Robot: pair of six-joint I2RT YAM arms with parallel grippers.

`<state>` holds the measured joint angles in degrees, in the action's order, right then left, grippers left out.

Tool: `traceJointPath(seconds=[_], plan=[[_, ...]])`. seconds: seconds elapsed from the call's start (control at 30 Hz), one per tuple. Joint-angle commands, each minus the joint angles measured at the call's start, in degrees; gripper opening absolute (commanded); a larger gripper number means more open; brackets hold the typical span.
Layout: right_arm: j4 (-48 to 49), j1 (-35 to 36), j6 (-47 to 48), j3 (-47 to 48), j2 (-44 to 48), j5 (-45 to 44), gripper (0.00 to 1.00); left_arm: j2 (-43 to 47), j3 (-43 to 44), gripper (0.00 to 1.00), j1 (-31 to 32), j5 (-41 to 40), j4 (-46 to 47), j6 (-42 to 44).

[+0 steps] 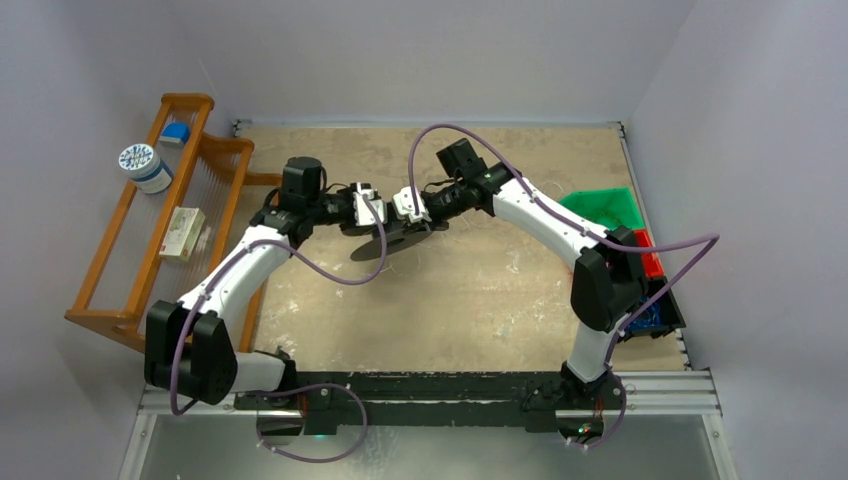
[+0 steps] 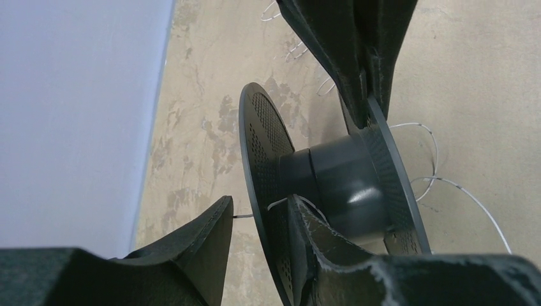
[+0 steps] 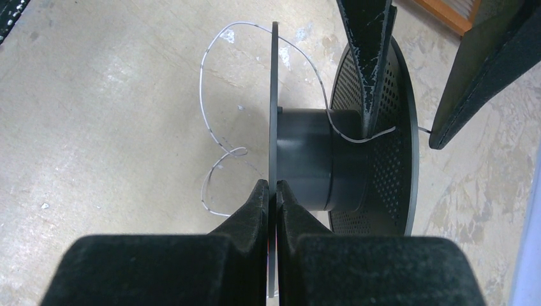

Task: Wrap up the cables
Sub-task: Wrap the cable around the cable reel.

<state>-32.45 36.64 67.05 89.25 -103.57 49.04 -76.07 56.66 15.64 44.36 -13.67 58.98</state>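
Observation:
A black spool (image 1: 395, 240) hangs above the table between both grippers. My right gripper (image 3: 272, 183) is shut on the edge of one of its perforated flanges (image 3: 274, 95). My left gripper (image 2: 259, 199) straddles the other flange (image 2: 258, 146), jaws apart, one finger (image 2: 204, 242) outside it and the other finger (image 2: 319, 242) against the hub (image 2: 344, 178) side. The thin whitish cable (image 3: 203, 70) loops loosely over the table, crosses the hub and passes through the flange at my left gripper. Its short end (image 2: 242, 217) pokes out toward the outer left finger. More of the cable (image 2: 469, 194) curls behind the spool.
A wooden rack (image 1: 130, 250) stands at the left with a white tub (image 1: 145, 165) and a small box (image 1: 180, 235) on it. Green bin (image 1: 605, 210), red bin (image 1: 650, 262) and a black bin with blue wire (image 1: 655, 315) sit at the right edge.

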Motion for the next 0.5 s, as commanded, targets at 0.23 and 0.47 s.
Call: traceJointPath(seconds=[0.23,0.47], plan=[[-1.0,0.2,0.0,1.4,-0.4,1.1,0.00,-2.6,1.2,0.37,-0.3,1.0,1.4,-5.9],[-0.6,0.2,-0.2,1.3,-0.2,0.5,0.00,-2.5,2.4,0.42,-0.3,0.8,0.3,-8.6]])
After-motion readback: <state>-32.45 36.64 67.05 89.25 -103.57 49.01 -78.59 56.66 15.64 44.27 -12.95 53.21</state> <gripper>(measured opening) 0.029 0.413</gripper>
